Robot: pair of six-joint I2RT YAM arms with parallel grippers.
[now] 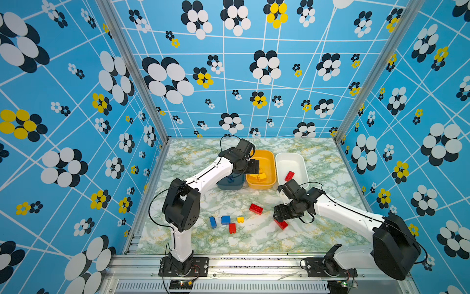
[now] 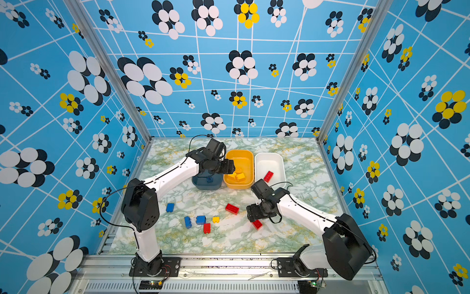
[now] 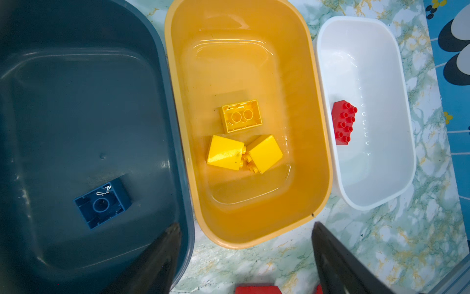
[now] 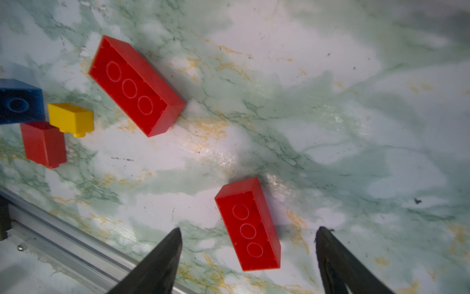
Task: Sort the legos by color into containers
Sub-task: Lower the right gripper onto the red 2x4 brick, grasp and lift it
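Note:
Three containers stand in a row at the back: a teal tub (image 3: 76,101) holding one blue lego (image 3: 103,203), a yellow tub (image 3: 229,63) holding three yellow legos (image 3: 241,115), and a white tub (image 3: 368,76) holding one red lego (image 3: 344,122). My left gripper (image 3: 246,226) hangs open and empty above the near rim of the yellow tub (image 1: 264,157). My right gripper (image 4: 249,229) is open low over the table. A long red lego (image 4: 244,211) lies studs-down between its fingers, untouched.
Loose on the marble table (image 1: 254,239) lie another long red brick (image 1: 256,208), two blue bricks (image 1: 213,222), a small yellow one (image 1: 240,219) and a small red one (image 1: 232,228). A further blue brick (image 2: 170,207) sits beside the left arm. A metal rail (image 1: 241,262) runs along the front.

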